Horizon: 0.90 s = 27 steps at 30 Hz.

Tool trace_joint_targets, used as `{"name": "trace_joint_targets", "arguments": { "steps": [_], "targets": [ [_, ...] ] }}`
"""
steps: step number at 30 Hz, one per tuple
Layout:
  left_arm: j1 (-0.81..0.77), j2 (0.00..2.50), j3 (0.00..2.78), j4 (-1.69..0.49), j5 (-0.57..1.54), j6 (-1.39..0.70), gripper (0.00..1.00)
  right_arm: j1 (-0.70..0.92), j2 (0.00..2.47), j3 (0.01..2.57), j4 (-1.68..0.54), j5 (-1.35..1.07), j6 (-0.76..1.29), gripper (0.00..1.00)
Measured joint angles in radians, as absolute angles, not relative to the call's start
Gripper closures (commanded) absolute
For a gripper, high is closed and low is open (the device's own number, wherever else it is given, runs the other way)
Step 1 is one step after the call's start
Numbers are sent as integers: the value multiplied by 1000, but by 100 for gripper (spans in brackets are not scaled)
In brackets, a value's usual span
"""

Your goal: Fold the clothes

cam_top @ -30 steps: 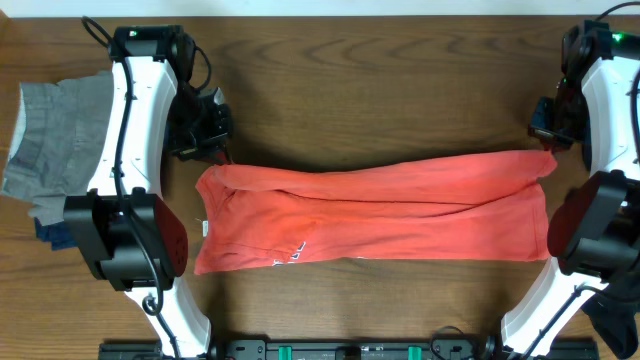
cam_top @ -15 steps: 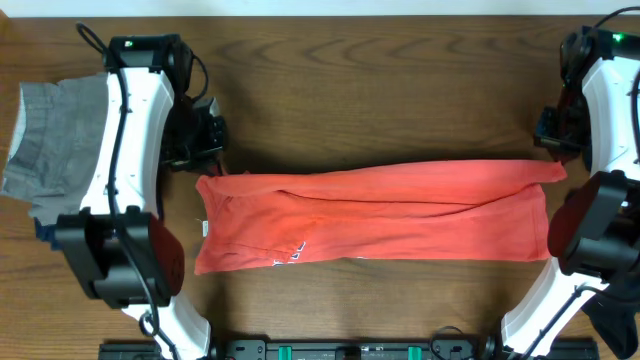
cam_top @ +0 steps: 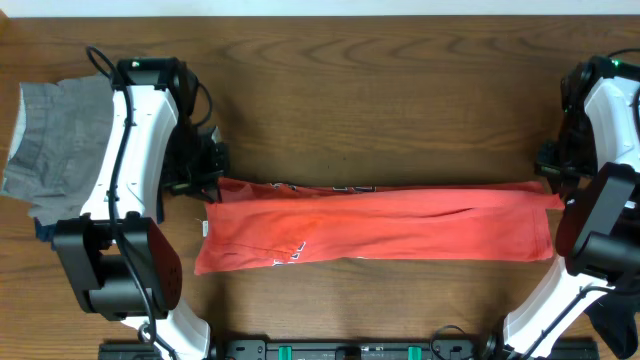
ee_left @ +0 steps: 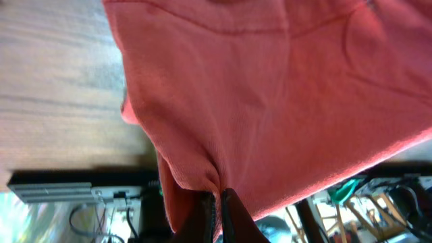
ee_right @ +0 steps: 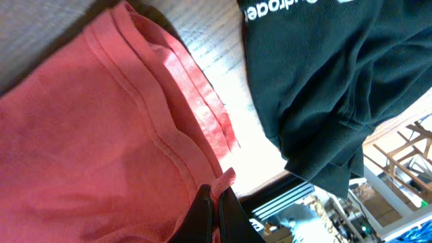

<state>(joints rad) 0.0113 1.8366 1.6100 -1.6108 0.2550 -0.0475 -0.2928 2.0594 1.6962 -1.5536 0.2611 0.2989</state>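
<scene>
A coral-red T-shirt (cam_top: 380, 225) lies stretched in a long band across the table, with a strip of its print showing along the far edge (cam_top: 320, 186). My left gripper (cam_top: 207, 192) is shut on the shirt's far-left corner; the left wrist view shows the cloth (ee_left: 270, 94) bunched between the closed fingers (ee_left: 217, 206). My right gripper (cam_top: 553, 188) is shut on the far-right corner, pinching the hem (ee_right: 226, 179) in the right wrist view (ee_right: 216, 199). A black garment (ee_right: 324, 81) with white lettering lies beside the shirt's right end.
A grey garment (cam_top: 55, 140) lies at the far left with a bit of blue cloth (cam_top: 50, 235) under it. Part of the black garment (cam_top: 610, 320) shows at the front right corner. The arm bases and a rail (cam_top: 350, 350) stand along the front edge.
Both grippers have moved toward the front edge with the shirt's far edge. The cloth band is now narrower and pulled straighter, and the print shows along its far edge.
</scene>
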Motion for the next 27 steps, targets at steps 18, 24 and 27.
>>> {"name": "trace_joint_targets", "arguments": {
  "steps": [18, 24, 27],
  "targets": [
    [12, 1837, 1537, -1610, 250, -48, 87, -310, 2059, 1665, -1562, 266, 292, 70],
    [12, 1837, 1537, -1610, 247, -48, 87, -310, 2059, 1665, -1562, 266, 292, 70],
    [12, 1837, 1537, -1610, 247, -48, 87, -310, 2059, 1660, -1555, 266, 292, 69]
  ]
}}
